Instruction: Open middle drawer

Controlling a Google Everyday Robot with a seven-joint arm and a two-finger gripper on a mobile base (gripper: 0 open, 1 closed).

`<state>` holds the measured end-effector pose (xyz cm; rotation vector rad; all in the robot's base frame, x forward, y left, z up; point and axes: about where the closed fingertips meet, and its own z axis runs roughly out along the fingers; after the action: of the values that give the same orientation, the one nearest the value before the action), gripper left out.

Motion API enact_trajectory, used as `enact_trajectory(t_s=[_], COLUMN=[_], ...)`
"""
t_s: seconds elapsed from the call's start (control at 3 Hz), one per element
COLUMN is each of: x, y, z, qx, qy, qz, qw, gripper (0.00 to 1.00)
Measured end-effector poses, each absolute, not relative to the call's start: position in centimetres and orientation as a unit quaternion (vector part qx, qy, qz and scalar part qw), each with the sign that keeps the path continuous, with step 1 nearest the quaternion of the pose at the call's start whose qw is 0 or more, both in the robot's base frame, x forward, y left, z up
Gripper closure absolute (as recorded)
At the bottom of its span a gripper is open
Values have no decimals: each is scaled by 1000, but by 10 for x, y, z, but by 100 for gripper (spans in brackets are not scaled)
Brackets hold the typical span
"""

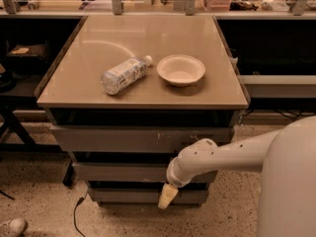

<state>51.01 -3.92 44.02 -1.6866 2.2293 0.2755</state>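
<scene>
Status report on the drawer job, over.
Gripper low, before the bottom drawer. Middle drawer looks shut. Only the arm crosses its front.

No text, brand, number or sign is legible. The bottle (121, 75), upper centre-left, carries an unreadable label. The gripper (167, 197) hangs at lower centre of the frame.

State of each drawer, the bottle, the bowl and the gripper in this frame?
middle drawer: shut, not yet pulled out.
top drawer: shut.
bottom drawer: shut.
bottle: lying on its side, capped.
bowl: upright, empty.
gripper: pointing down, in front of the bottom drawer.
</scene>
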Motion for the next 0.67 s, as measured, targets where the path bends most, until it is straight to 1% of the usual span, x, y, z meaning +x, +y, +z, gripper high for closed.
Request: enact_trajectory(t_s=[0.67], x=[506], y=[-26], z=[414], qx=[-626], qy=[761], qz=[93], qw=[140], gripper=[0])
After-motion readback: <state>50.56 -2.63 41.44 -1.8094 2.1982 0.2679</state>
